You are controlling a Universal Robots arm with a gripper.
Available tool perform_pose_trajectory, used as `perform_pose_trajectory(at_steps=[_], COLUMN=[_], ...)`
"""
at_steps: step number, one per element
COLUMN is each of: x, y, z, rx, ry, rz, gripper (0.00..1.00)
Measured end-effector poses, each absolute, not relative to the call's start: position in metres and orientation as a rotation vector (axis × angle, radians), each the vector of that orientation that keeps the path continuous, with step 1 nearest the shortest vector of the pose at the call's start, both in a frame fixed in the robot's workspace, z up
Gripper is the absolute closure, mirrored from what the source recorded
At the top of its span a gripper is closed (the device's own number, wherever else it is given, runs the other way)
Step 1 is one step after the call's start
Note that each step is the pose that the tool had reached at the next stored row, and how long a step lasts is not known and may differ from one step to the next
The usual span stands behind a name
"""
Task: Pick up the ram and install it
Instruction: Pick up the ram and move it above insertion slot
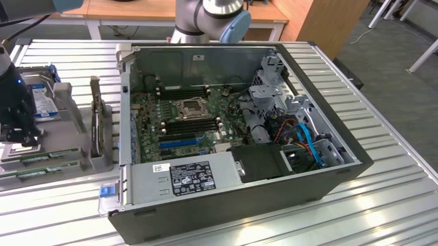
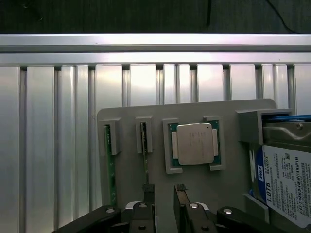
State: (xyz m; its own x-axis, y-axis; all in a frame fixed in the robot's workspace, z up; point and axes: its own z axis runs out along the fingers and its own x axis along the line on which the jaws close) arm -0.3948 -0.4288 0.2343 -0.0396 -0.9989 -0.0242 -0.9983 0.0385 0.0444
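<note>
Two ram sticks stand on edge in slots of a grey holder tray [image 2: 233,194]: one ram stick [image 2: 109,170] further out, the other ram stick [image 2: 144,155] closer to the CPU. My gripper [image 2: 164,191] hovers over the tray, open, with nothing between its fingers. One fingertip [image 2: 148,190] lies right over the near end of the second stick. In the exterior view the gripper [image 1: 19,134] hangs at the far left above the green ram sticks [image 1: 42,155]. The motherboard's black memory slots [image 1: 194,123] sit inside the open PC case [image 1: 329,128].
A CPU [image 2: 194,144] rests in its tray pocket beside the sticks, and a hard drive [image 2: 286,182] lies at the tray's end. An expansion card [image 1: 101,130] stands upright between tray and case. The case holds a power supply [image 1: 188,177], cables [image 1: 308,141] and a blue slot [image 1: 179,144].
</note>
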Motion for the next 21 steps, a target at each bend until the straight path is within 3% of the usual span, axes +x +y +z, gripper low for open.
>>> perform_pose_trajectory(at_steps=[21], x=[-0.396], y=[-0.455], z=[0.234], rx=[2.168], ry=[-2.254], rz=[-0.076], gripper=[0.7])
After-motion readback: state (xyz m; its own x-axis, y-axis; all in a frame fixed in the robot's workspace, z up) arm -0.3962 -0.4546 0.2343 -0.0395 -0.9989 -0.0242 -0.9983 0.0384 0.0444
